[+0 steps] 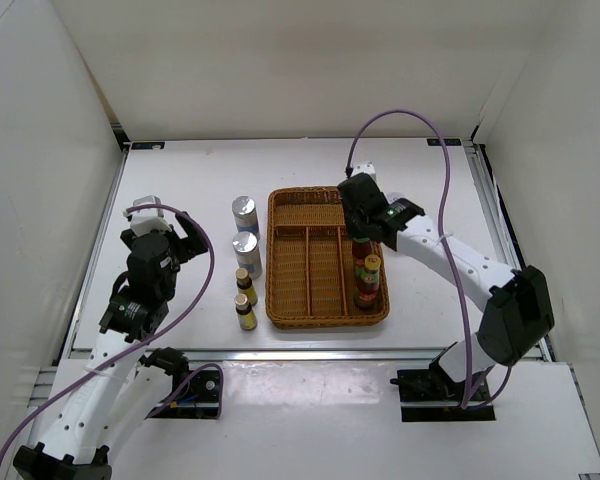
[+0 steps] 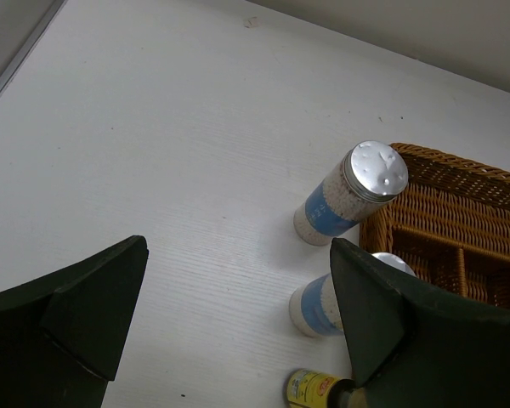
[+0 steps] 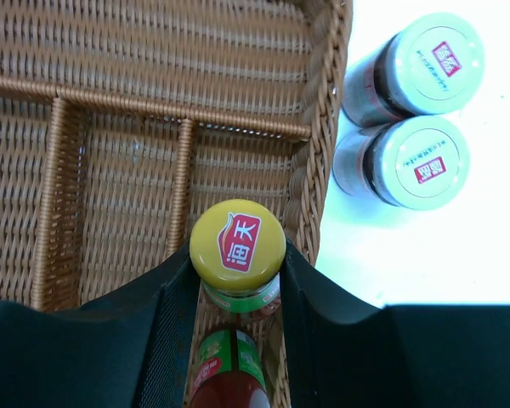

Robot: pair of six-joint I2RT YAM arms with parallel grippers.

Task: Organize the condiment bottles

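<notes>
Right claw gripping sauce bottle, upright, cap up

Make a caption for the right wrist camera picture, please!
Right gripper shut on a yellow-capped sauce bottle at the wicker tray, with two pale-lidded jars standing just outside its wall.

You have bright, even light from overhead on the white desk, leaving only faint, soft shadows beside the shakers. A small glint sits on one silver top. In the wrist views the dark fingers close to the lens look soft, while the cap of the sauce bottle reads crisp.
</notes>
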